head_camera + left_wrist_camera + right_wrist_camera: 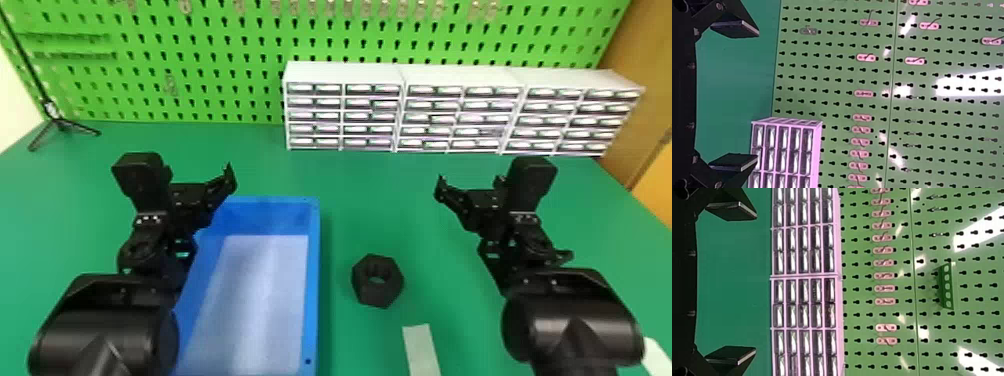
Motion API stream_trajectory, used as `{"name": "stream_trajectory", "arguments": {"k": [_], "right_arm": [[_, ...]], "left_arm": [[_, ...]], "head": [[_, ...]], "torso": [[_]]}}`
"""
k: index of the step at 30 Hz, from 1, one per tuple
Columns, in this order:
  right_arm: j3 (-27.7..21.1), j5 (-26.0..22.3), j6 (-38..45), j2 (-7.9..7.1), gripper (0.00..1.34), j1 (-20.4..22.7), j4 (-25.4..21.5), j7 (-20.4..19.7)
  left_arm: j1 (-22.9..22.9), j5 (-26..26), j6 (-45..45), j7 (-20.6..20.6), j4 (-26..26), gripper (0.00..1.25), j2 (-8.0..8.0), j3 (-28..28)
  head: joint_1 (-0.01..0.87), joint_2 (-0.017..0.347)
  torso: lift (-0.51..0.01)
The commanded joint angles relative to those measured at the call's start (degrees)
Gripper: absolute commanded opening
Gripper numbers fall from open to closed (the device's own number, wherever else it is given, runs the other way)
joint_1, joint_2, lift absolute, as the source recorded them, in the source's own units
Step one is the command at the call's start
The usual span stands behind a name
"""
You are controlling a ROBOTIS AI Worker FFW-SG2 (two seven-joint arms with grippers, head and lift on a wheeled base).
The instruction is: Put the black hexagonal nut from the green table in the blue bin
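Down the left of the head view, the left arm [107,325] reaches up from the bottom edge, and its tool [757,96] is open and empty, the flat fingers wide apart in the left wrist view. That arm covers the left side of the blue bin [312,280], whose near end is cut off by the bottom edge at lower left. Right of the bin, a little below and right of the frame's middle, the black hexagonal nut [376,296] rests on the green bench [380,200], apart from the bin's right wall. It lies with its hole facing roughly up and has no clear long axis; its underside is hidden. Below it, a pale strip [421,352] runs off the bottom edge. At right, the right arm's tool [755,282] is also spread and holding nothing. The nut lies to the lower left of this tool and to the lower right of the other; the right one looks nearer, so it seems the likelier to pick, then carry leftward to the bin. At the lower right corner, a white thing [657,356] is partly cut off, too little showing to name.
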Motion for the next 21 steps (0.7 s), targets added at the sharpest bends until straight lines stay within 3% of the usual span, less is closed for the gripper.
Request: {"name": "stream_trajectory", "arguments": {"k": [1, 21], "right_arm": [[0.0, 0.0, 0.0, -0.08, 1.24, 0.0, 0.0, 0.0], [0.0, -0.1, 0.0, -0.17, 1.24, 0.1, 0.0, 0.0]], "left_arm": [[0.0, 0.0, 0.0, 0.0, 0.0, 1.09, 0.0, -0.1], [0.0, -0.1, 0.0, 0.0, 0.0, 1.09, 0.0, -0.1]], "head": [[0.686, 0.028], [0.686, 0.028]], "torso": [[-0.096], [-0.096]]}}
